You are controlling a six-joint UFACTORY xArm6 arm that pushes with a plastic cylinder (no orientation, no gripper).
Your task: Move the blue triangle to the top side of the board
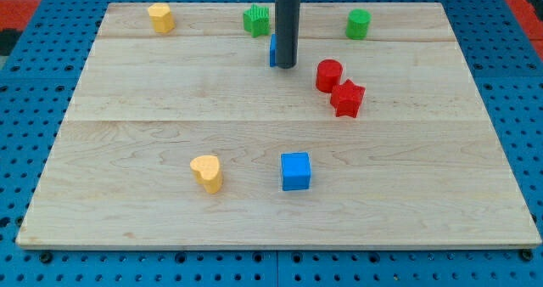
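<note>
The blue triangle [273,51] is mostly hidden behind my rod; only a thin blue sliver shows at the rod's left edge, near the view's top centre. My tip [286,66] rests on the board right in front of it, seemingly touching it. The green star [256,20] stands just above and to the left of the triangle, close to the board's top edge.
A green cylinder [359,24] is at the top right and a yellow block [160,18] at the top left. A red cylinder [328,75] and a red star [347,98] lie right of my tip. A blue cube [296,171] and a yellow heart [207,172] sit lower down.
</note>
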